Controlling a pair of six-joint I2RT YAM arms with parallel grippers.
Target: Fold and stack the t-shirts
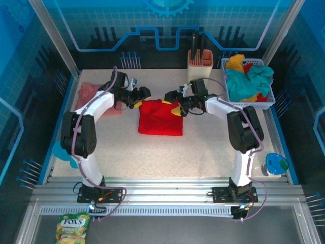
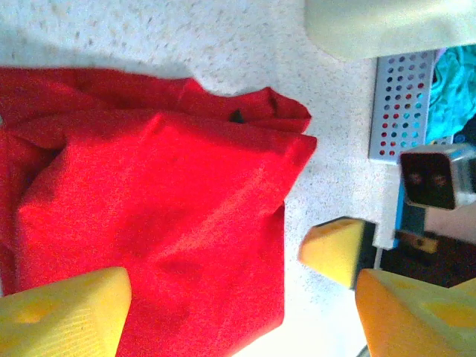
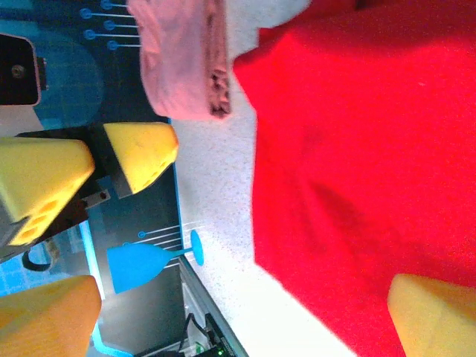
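From the top camera I see the red shirt (image 1: pixel 161 118) lying in the middle of the table (image 1: pixel 203 152). It is folded into a nearly square packet with a plain side up. The pink shirt (image 1: pixel 89 92) lies as a small bundle at the back left corner of the table, well apart from the red one, so the two are not stacked.

Both arms reach inward to the back edge of the red shirt. The left gripper (image 1: pixel 140 98) is at its back left corner. The right gripper (image 1: pixel 173 103) is further right along the same edge. The two grippers are near each other but apart.

On my left wrist camera the left gripper's yellow fingers (image 2: pixel 63 312) stand wide apart, with red cloth below them and nothing clamped. The cloth edge there is a little rumpled, with some layers showing. One yellow fingertip of the right gripper shows over bare table, just beside the shirt's edge.

On my right wrist camera the right gripper's fingers (image 3: pixel 435 316) are also spread wide and hold nothing. The red shirt covers the right side of that view, and the pink shirt is at the top. I cannot tell whether any finger touches the cloth.

A basket (image 1: pixel 249 84) at the back right holds teal, yellow and red cloth.
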